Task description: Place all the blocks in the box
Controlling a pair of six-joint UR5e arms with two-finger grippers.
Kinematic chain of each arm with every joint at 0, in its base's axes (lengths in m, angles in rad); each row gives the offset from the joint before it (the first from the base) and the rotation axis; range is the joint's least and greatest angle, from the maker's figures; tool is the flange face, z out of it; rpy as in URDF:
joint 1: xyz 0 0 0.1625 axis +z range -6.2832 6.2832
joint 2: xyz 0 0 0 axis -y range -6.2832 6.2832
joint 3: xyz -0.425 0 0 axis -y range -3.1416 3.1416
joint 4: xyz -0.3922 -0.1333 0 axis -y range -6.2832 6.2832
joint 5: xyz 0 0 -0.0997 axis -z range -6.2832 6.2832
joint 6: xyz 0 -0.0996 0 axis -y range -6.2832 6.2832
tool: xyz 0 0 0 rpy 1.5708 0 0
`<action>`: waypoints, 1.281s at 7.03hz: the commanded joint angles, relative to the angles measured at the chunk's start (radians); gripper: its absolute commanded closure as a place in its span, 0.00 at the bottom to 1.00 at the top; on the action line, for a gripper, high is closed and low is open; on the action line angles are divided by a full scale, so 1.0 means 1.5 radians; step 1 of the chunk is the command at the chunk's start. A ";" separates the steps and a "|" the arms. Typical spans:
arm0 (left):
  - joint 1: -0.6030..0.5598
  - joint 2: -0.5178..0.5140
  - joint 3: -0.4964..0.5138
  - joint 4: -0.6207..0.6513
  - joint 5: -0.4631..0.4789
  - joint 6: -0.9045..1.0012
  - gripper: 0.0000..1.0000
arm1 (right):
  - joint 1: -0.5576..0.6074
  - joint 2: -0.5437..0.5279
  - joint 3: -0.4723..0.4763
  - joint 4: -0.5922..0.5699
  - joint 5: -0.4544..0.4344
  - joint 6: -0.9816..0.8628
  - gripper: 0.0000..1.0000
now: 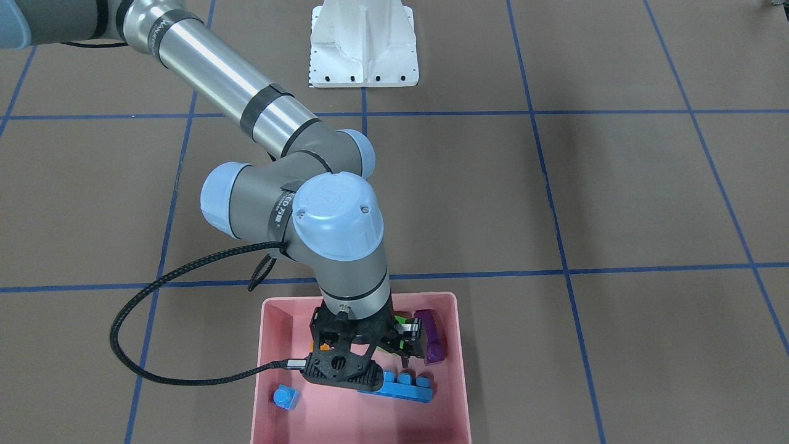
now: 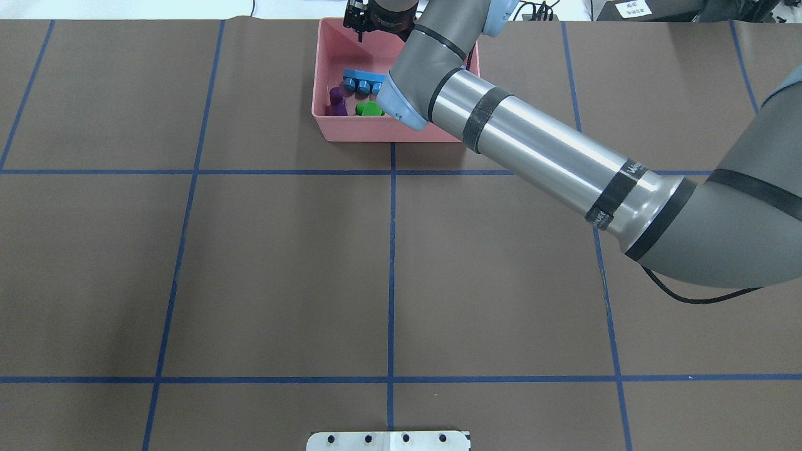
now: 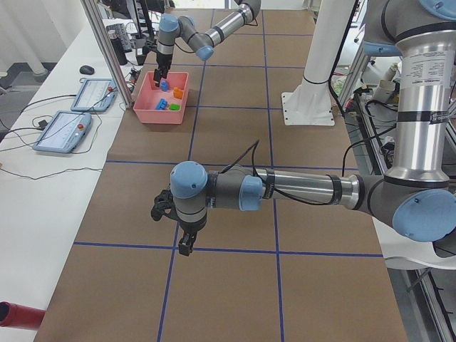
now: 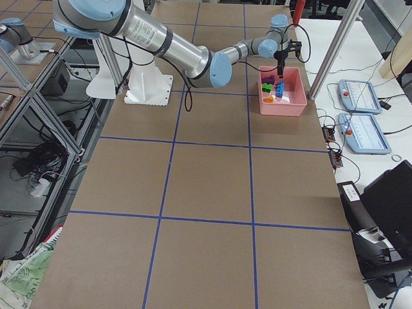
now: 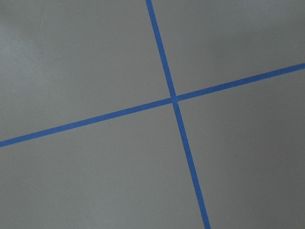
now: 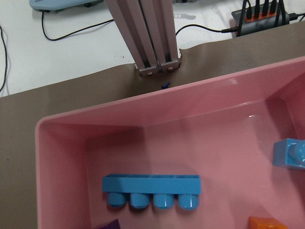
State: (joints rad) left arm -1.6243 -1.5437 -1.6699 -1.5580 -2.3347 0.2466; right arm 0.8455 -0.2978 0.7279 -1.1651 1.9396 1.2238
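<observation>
Jaws first, and they're giving nothing away: right gripper [image 1: 408, 349] is hanging well above the shallow pink plastic box [image 1: 357, 424], fingers tucked under the wrist, so I cannot tell whether they're parted or pinched. Left gripper [image 3: 184, 242] is hovering over the brown table [image 3: 235, 299], well apart from the box, and from the side its jaws are unreadable too.

Sweeping left to right across the front-facing view, everything is sitting in the box:
- The tiny blue one-stud plastic cube [image 1: 285, 396] is sitting alone.
- The orange plastic brick [image 6: 267, 223] is mostly hiding behind the tool.
- The long blue four-stud plastic bar [image 1: 404, 387] is lying on its side. Its long axis is running across the box, roughly parallel to the far wall, with its studs pointing toward the robot's base.
- The green plastic brick [image 1: 404, 322] is sitting well below the gripper.
- The purple plastic brick [image 1: 433, 340] is also well below the gripper and near the box wall, its long axis running toward the robot.

I'm judging the job as good as done, and there's little danger in the exit. With the tool well above green and purple, sideways drift while rising wouldn't be hooking a brick and flicking it over that low rim, or nudging the whole box.
</observation>
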 commanded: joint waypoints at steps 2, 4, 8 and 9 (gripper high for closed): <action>0.000 0.033 0.018 -0.020 0.001 0.004 0.00 | 0.110 -0.013 0.100 -0.277 0.109 -0.255 0.00; -0.001 0.023 0.014 -0.012 0.004 0.001 0.00 | 0.181 -0.143 0.238 -0.350 0.160 -0.414 0.00; -0.001 -0.008 -0.003 0.068 0.004 0.002 0.00 | 0.339 -0.520 0.486 -0.346 0.261 -0.726 0.00; -0.001 -0.009 -0.016 0.068 0.004 0.004 0.00 | 0.366 -0.600 0.543 -0.345 0.266 -0.779 0.00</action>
State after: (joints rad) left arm -1.6260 -1.5512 -1.6737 -1.4619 -2.3282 0.2492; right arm 1.3431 -1.0414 1.4397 -1.6864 2.3231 0.1681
